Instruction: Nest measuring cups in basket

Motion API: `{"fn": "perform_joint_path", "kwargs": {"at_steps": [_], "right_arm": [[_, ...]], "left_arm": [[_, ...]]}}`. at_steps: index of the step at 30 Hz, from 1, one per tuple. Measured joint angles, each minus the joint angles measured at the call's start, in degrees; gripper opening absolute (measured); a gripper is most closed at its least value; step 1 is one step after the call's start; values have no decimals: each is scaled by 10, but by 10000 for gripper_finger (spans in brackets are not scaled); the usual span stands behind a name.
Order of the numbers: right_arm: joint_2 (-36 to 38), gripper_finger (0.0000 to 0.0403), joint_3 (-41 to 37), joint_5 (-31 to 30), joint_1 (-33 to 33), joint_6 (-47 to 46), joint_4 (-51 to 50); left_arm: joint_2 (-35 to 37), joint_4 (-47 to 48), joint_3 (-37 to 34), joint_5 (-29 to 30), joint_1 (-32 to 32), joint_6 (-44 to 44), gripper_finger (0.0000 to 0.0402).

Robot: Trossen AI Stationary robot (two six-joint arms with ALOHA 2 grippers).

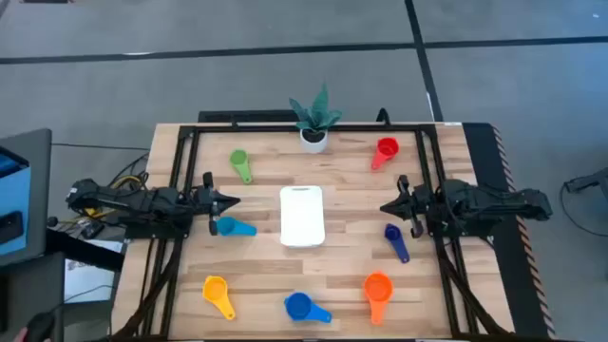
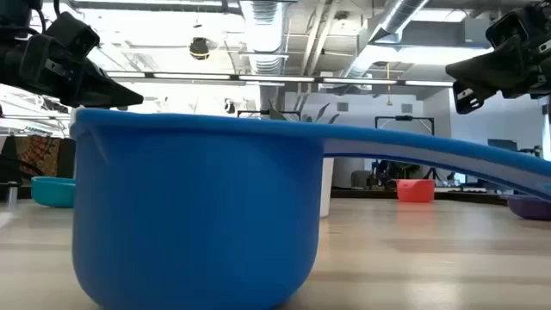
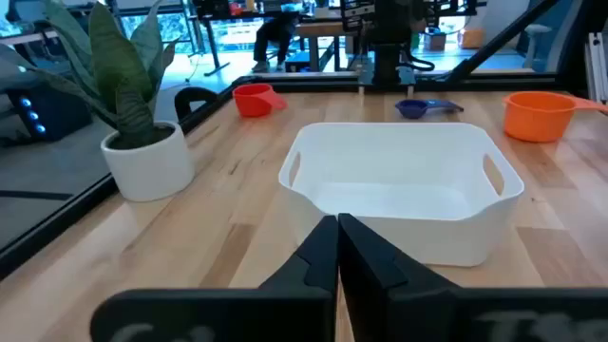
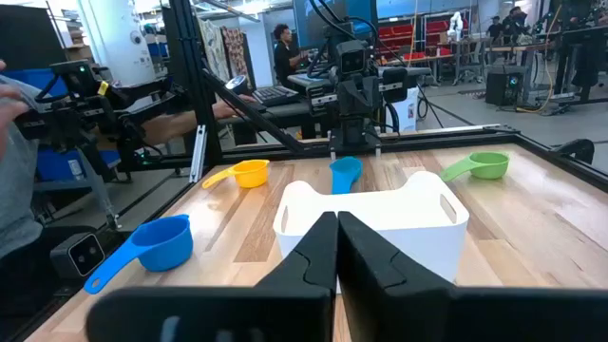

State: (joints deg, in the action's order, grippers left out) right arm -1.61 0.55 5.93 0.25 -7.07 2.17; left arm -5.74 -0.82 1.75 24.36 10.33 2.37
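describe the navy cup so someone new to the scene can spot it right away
Start at the white rectangular plastic basket in the middle of the wooden table, then look toward the right gripper. The small navy plastic measuring cup lies just beside and below that gripper in the high view. It is the darkest scoop, much smaller than the orange plastic measuring cup nearby.

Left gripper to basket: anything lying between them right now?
No. In the high view the light blue cup lies below the left gripper, just beside the shut fingertips.
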Motion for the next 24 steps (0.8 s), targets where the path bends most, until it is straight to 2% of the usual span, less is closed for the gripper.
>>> {"fn": "perform_joint_path", "kwargs": {"at_steps": [24], "right_arm": [[0, 33, 0, 0, 0, 0, 0]], "left_arm": [[0, 0, 0, 0, 0, 0, 0]]}}
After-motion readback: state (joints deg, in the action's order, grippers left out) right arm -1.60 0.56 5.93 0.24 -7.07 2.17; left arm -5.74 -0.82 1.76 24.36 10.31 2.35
